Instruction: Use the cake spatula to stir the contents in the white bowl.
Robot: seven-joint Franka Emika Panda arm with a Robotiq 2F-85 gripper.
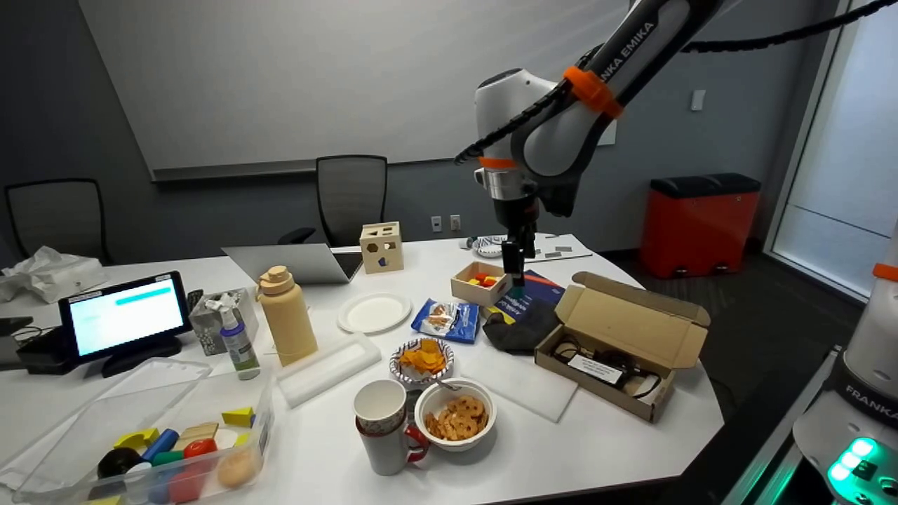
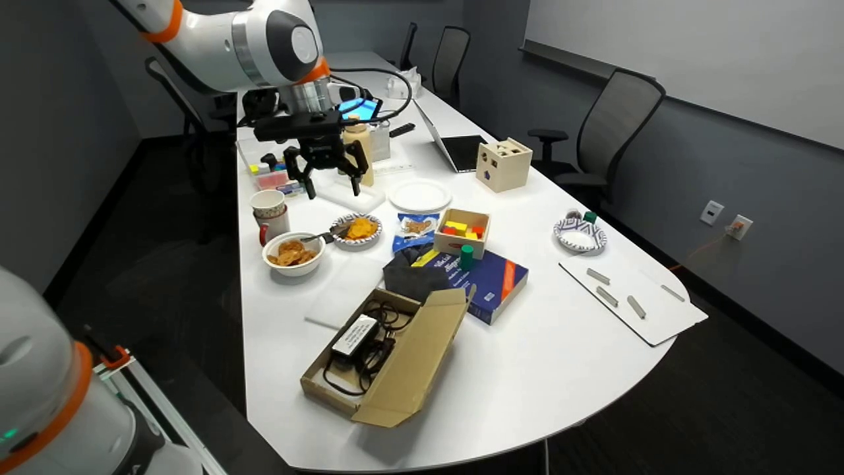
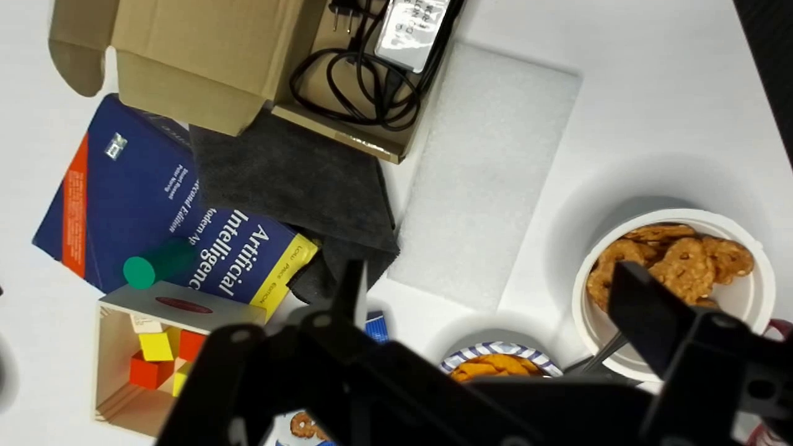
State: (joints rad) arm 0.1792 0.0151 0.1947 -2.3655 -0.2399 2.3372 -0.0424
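Observation:
The white bowl [image 1: 435, 403] stands upright near the table's front edge, and also shows in an exterior view [image 2: 297, 269] and in the wrist view [image 3: 581, 291]. It holds the contents, orange-brown chunky pieces [image 1: 459, 419], also visible in the wrist view [image 3: 684, 266]. The dark spatula [image 2: 320, 236] lies across from the bowl's rim to the smaller dish; one end is inside the bowl [image 3: 606, 352], and the gripper hides part of it in the wrist view. My gripper [image 2: 333, 190] is open and empty, raised above the table, fingers pointing down, apart from the bowl and spatula [image 3: 495, 279].
The dish of yellow-orange food [image 2: 356, 243] sits beside the bowl. A cup [image 1: 380, 405] stacked in a red-handled mug [image 1: 384, 452] touches close by. A foam pad [image 1: 523, 382], snack bag [image 1: 452, 321], block box [image 1: 463, 289], open carton [image 1: 596, 382] and tall bottle [image 1: 287, 319] stand around.

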